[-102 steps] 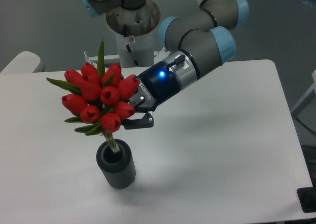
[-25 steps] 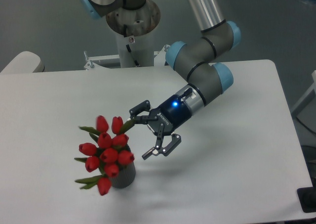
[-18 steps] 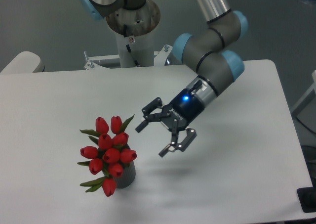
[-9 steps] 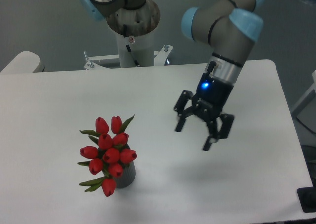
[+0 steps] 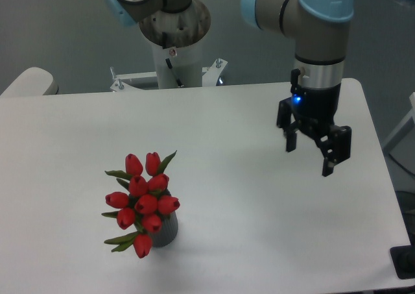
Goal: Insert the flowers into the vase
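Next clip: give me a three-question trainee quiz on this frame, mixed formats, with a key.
1. True or false: the gripper is shut on the flowers.
2. Multiple choice: the flowers are (A) lying flat on the table, (B) standing in the vase, (C) held in the air.
3. Fill in: the gripper's fingers point ____ at the table.

Key: 1 false, it is open and empty, far to the right of the bunch; 2 B; 3 down.

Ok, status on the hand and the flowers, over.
Hand open, empty, over the table's right side. Flowers sitting in the vase. Nothing between them.
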### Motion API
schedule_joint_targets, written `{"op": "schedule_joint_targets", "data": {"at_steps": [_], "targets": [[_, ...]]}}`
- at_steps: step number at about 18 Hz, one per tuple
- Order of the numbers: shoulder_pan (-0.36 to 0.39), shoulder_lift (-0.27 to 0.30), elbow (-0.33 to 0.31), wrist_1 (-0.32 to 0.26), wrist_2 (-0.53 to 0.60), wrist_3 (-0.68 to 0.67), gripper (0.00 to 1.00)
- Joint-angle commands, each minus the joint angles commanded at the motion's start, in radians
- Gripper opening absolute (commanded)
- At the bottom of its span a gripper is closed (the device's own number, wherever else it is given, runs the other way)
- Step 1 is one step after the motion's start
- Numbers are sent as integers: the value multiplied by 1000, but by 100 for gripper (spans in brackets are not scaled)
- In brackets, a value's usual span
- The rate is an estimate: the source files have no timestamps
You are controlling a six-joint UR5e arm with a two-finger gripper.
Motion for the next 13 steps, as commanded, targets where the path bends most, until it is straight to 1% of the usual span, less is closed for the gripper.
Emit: {"op": "schedule_joint_targets", "data": {"at_steps": [2,4,7,13], "targets": [[17,-3,2,8,32,49,100],[35,-5,3,8,34,92,100],[48,-8,6,9,29,100,100],[42,-8,5,9,28,98,100]]}}
